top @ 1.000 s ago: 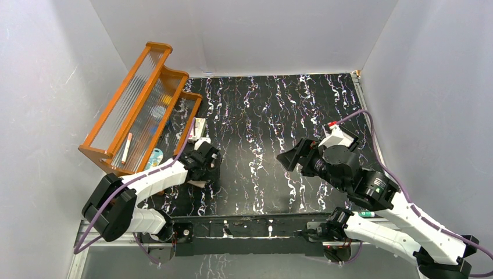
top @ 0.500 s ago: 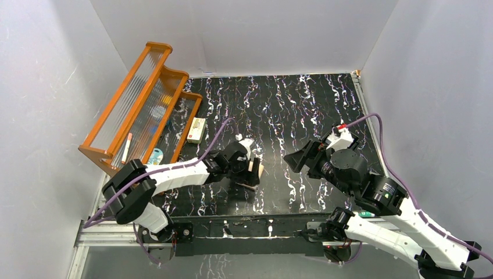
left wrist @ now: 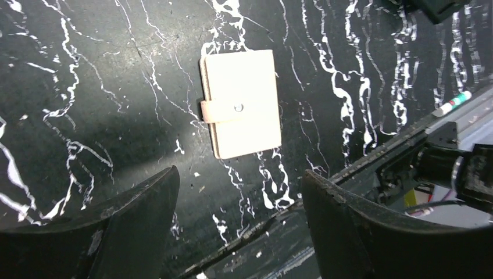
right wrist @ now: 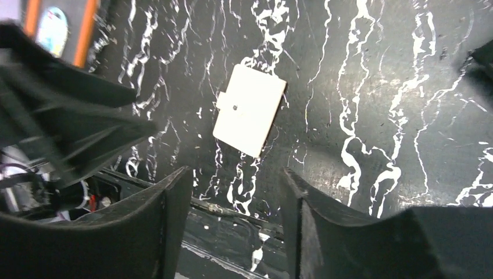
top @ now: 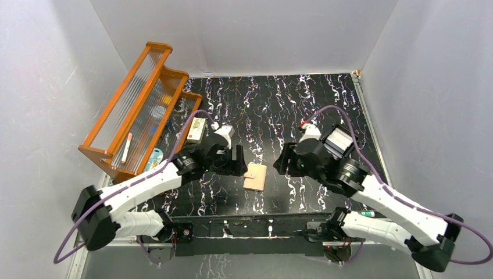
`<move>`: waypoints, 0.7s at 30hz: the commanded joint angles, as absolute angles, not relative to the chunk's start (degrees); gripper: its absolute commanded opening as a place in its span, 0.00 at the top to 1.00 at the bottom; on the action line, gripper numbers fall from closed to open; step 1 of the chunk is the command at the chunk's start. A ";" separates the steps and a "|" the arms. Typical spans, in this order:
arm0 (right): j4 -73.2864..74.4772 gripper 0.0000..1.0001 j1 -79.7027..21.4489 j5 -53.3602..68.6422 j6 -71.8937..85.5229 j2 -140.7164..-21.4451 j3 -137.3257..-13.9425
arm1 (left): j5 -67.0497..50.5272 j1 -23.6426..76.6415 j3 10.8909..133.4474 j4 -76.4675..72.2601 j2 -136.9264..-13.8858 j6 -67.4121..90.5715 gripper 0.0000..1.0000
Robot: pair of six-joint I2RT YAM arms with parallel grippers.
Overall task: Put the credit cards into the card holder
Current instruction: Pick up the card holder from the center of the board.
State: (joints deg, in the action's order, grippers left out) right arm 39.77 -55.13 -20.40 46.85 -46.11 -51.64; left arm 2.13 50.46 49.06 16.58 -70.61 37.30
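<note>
left gripper (top: 239, 160) has let go since half a second ago and hangs spread, empty; right gripper (top: 281, 165), swung in closer, gapes empty too. between them the card holder (top: 256, 176) lies flat on the table (top: 302, 104), tab snapped shut. as i judge it, no credit cards are in yet: opening and loading remain.

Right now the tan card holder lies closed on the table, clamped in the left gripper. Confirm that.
Wrong on the grip. The card holder lies closed on the table, but the left gripper hangs open and clear of it, holding nothing, as the left wrist view shows.
</note>
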 commanded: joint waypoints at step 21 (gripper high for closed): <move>18.72 0.56 -55.58 -6.24 24.09 -87.08 -56.56 | 10.84 50.29 45.16 32.27 -39.37 25.76 0.01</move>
State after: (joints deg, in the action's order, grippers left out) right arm 22.13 -55.16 -8.95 28.34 -83.96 -52.25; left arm 10.15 50.41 47.62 30.70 -39.72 27.40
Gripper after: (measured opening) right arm 0.447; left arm 0.983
